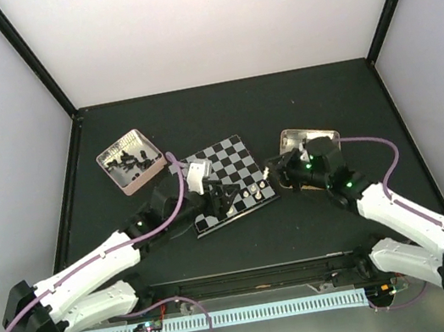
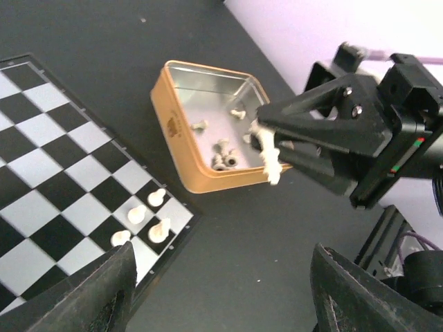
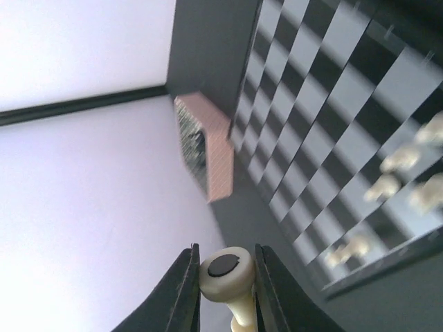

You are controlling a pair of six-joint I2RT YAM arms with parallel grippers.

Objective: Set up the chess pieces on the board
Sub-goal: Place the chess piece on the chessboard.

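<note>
The board (image 1: 225,158) lies mid-table, with several cream-white chess pieces (image 1: 254,190) standing at its near right corner; they also show in the left wrist view (image 2: 158,198). My right gripper (image 1: 273,172) hovers by the board's right edge, in front of the tan box (image 1: 306,130). It is shut on a white piece (image 3: 225,273), held base-up. My left gripper (image 1: 216,201) hangs open and empty over the board's near part, its fingers (image 2: 90,297) wide apart. The tan box (image 2: 181,131) holds several white pieces (image 2: 223,160). Black pieces (image 1: 130,158) lie in the pinkish tray.
The pinkish tray (image 1: 148,177) sits left of the board's far corner and also shows in the right wrist view (image 3: 220,159). White walls close in the black table on three sides. A cable rail runs along the near edge (image 1: 231,315).
</note>
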